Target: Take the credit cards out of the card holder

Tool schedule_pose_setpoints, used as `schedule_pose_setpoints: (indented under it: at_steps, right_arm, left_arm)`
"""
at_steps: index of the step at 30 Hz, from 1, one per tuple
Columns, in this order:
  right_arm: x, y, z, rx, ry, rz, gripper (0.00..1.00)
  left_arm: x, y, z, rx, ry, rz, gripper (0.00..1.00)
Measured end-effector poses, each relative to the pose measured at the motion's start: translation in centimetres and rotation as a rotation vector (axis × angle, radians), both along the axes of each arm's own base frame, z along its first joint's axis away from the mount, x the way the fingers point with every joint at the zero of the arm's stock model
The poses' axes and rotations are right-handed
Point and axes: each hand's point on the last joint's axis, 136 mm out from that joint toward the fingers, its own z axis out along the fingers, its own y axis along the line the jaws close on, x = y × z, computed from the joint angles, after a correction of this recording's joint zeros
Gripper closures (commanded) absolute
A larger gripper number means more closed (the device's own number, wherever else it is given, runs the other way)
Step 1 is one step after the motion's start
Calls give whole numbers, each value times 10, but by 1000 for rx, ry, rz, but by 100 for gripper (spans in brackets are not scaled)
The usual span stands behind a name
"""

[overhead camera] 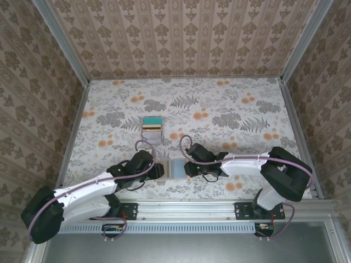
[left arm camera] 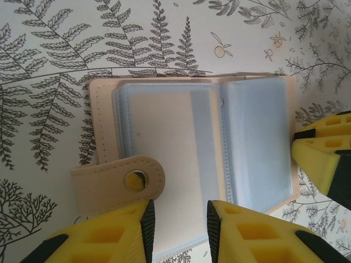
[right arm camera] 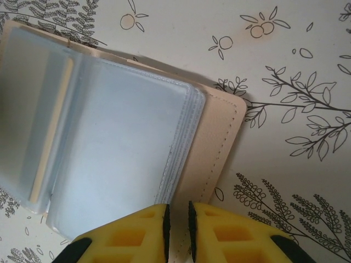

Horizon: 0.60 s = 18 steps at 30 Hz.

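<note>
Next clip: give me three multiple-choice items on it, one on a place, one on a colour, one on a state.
1. Where is the card stack? A inside the holder; B beyond the holder, apart from it; C in the far right corner.
2. Its top card is: A teal; B red; C black.
3. The holder is: A snapped shut; B lying open; C standing on edge.
Key: B, the stack lies farther back with a gap between; A, a teal face is up; B, both halves are spread flat in the wrist views.
</note>
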Motion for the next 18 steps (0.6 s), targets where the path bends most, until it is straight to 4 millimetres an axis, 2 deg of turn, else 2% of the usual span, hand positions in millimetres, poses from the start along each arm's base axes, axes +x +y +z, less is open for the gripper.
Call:
schedule_pose_setpoints:
  at_steps: [9, 18]
  right_arm:
    - [0, 0, 0, 3, 2, -5, 79]
    - [0, 0, 0, 3, 2, -5, 79]
  left_arm:
    - [1, 0, -11, 29, 23, 1, 69]
    - [1, 4, -14, 51, 22, 12, 70]
